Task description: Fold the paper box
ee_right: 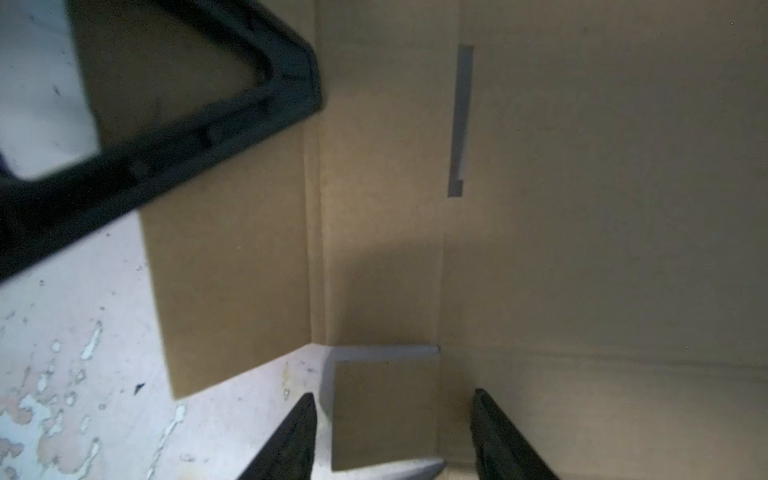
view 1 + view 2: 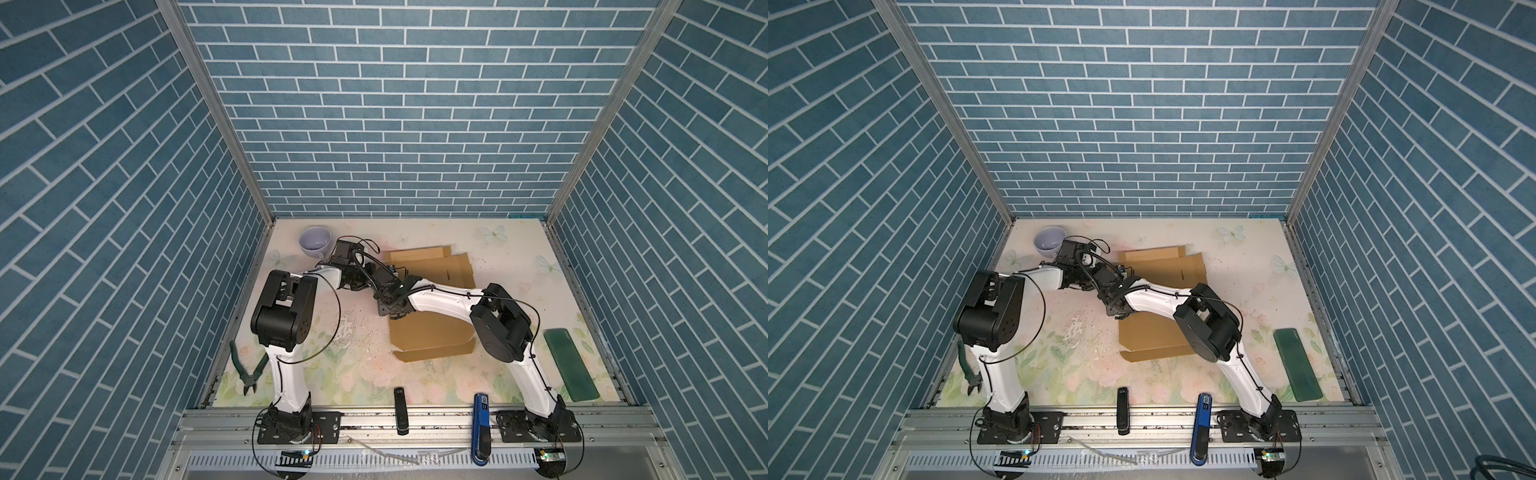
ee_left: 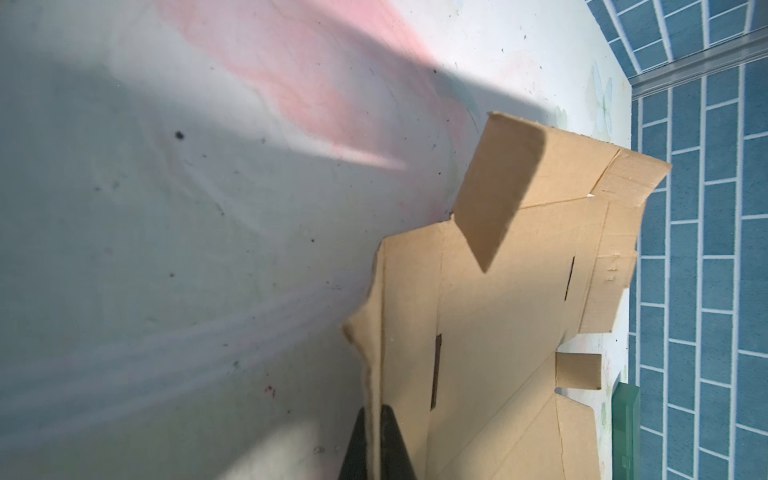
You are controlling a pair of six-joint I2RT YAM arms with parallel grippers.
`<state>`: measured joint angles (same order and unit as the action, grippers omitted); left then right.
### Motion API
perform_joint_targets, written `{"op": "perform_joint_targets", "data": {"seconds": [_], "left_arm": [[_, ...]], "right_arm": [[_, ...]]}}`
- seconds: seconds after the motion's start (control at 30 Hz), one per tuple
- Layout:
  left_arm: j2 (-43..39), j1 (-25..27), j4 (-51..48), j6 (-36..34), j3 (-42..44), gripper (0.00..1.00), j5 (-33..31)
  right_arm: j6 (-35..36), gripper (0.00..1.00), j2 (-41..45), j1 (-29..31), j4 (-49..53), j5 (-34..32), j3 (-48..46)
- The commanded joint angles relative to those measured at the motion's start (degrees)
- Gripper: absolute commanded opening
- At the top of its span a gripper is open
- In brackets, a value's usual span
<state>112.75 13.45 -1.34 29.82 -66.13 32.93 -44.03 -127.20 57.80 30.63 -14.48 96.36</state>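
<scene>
The paper box [image 2: 428,338] [image 2: 1150,336] lies mid-table as a tan cardboard sheet, mostly flat, with slits and flaps. My left gripper [image 3: 375,409] is shut on the sheet's raised left edge, the thin cardboard [image 3: 498,332] pinched between its black fingers. In both top views it [image 2: 405,283] [image 2: 1128,283] reaches in from the left, partly under the right wrist. My right gripper [image 1: 394,397] [image 2: 394,315] [image 2: 1119,314] stands open over the box's [image 1: 582,249] left side. A small square flap [image 1: 386,415] lies between its fingers, with a gap on each side.
A lavender cup [image 2: 316,242] stands at the back left. Green pliers [image 2: 249,365] lie by the left arm. A flat green case [image 2: 571,363] [image 3: 625,432] lies at the right. A black bar [image 2: 400,409] and a blue bar [image 2: 481,428] rest on the front rail.
</scene>
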Motion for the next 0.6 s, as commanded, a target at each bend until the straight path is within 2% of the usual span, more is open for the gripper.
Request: {"op": "perform_joint_targets", "data": {"seconds": [0.0, 0.23, 0.57], "left_arm": [[1.3, -0.4, 0.5, -0.4, 0.6, 0.0, 0.5], [1.3, -0.5, 0.5, -0.6, 0.6, 0.0, 0.5], [1.2, -0.5, 0.3, -1.0, 0.5, 0.0, 0.2]], "right_arm": [[-2.7, 0.51, 0.0, 0.3, 3.0, -3.3, 1.0], [-4.0, 0.34, 1.2, 0.0, 2.4, -3.8, -0.8], [-6.3, 0.23, 7.7, -1.1, -1.4, -4.9, -7.0]]}}
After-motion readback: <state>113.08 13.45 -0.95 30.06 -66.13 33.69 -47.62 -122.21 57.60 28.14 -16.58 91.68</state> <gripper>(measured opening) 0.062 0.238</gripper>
